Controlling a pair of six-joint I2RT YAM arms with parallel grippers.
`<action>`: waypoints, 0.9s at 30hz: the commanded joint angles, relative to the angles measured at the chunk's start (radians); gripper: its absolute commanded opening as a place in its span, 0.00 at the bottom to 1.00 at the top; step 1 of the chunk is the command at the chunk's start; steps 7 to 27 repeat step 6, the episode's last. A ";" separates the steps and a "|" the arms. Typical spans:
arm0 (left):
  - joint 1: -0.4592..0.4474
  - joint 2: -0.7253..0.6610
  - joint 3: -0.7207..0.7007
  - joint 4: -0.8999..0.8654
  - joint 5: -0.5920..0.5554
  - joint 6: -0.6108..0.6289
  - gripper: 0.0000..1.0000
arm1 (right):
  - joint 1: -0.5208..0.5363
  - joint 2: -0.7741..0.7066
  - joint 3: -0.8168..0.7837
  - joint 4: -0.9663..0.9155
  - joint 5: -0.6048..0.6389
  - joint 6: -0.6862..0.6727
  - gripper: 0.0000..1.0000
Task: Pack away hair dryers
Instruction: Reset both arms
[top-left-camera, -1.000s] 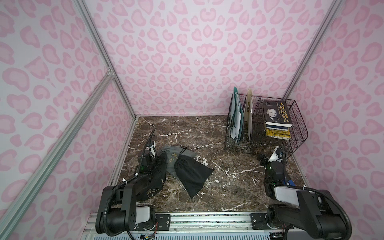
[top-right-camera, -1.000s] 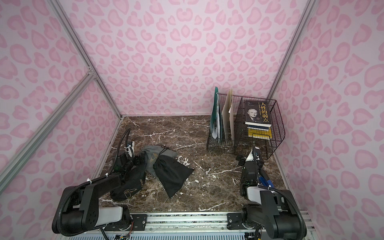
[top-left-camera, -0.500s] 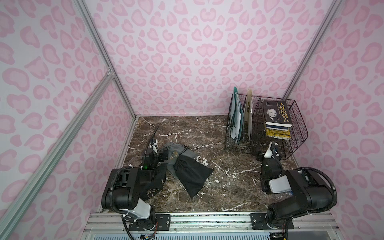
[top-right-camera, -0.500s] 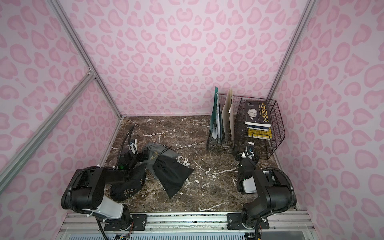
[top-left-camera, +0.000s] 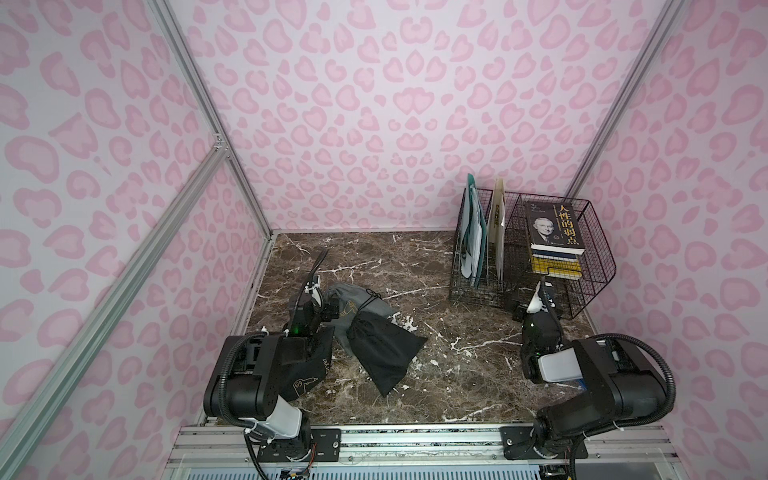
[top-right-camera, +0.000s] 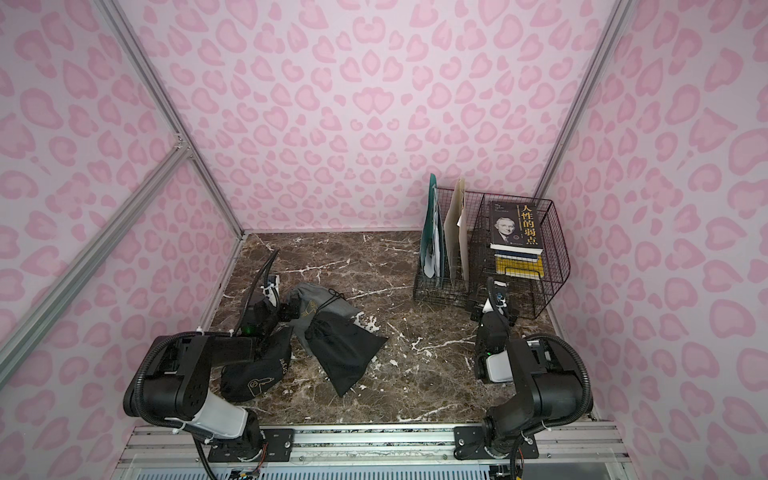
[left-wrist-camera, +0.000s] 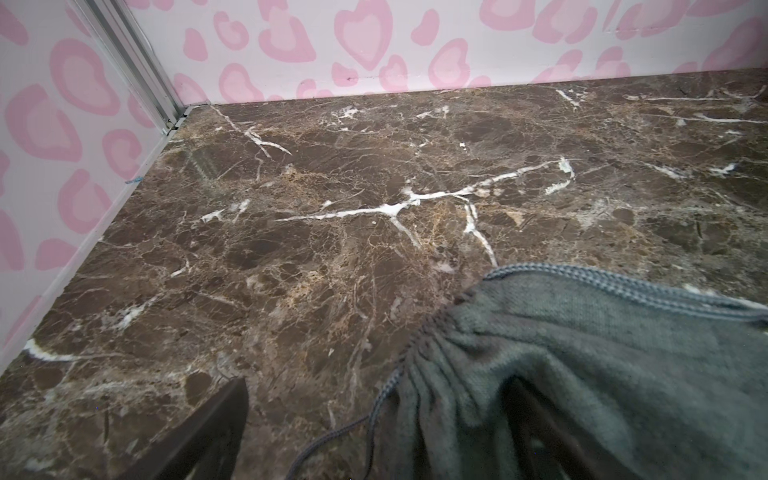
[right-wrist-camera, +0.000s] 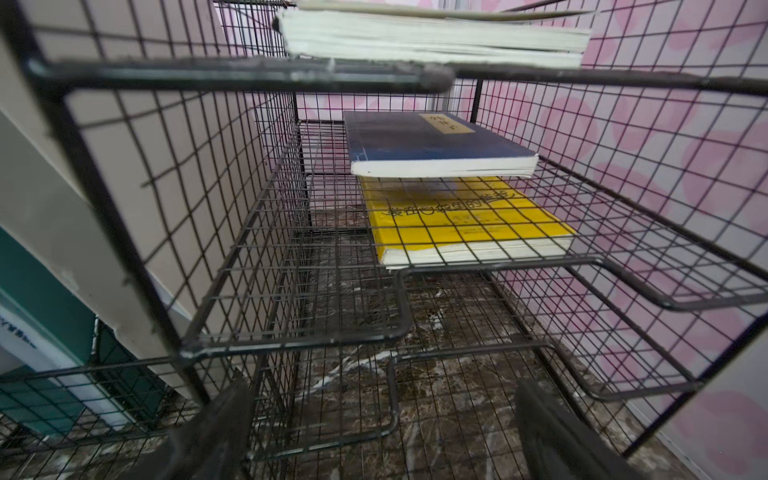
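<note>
Three drawstring cloth pouches lie near left on the brown marble table (top-left-camera: 457, 328): one grey pouch (top-left-camera: 353, 299), soft-knit, and two black, a mid pouch (top-left-camera: 384, 353) and a near pouch (top-left-camera: 311, 374) printed "Dryer" by a gold dryer outline. Dryers I cannot see; whether the pouches hold them I cannot tell. My left claw (left-wrist-camera: 380, 390) gapes wide at the grey hem, clamping nothing; my right claw (right-wrist-camera: 384, 388) gapes empty before the far right wire rack (top-left-camera: 598, 266) with three books (top-left-camera: 555, 249), the top book (top-left-camera: 550, 224) titled "人性的弱点", and two upright folders (top-left-camera: 473, 232)

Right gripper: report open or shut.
Open. The right gripper has its fingers wide apart in the right wrist view, gripping nothing.
</note>
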 joint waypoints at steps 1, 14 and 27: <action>-0.001 0.003 0.011 0.012 -0.012 0.010 0.99 | -0.002 0.000 0.003 0.008 -0.017 0.005 0.99; -0.004 0.001 0.009 0.013 -0.017 0.010 0.99 | -0.007 -0.001 0.004 0.003 -0.028 0.007 0.99; -0.004 0.001 0.009 0.013 -0.017 0.010 0.99 | -0.007 -0.001 0.004 0.003 -0.028 0.007 0.99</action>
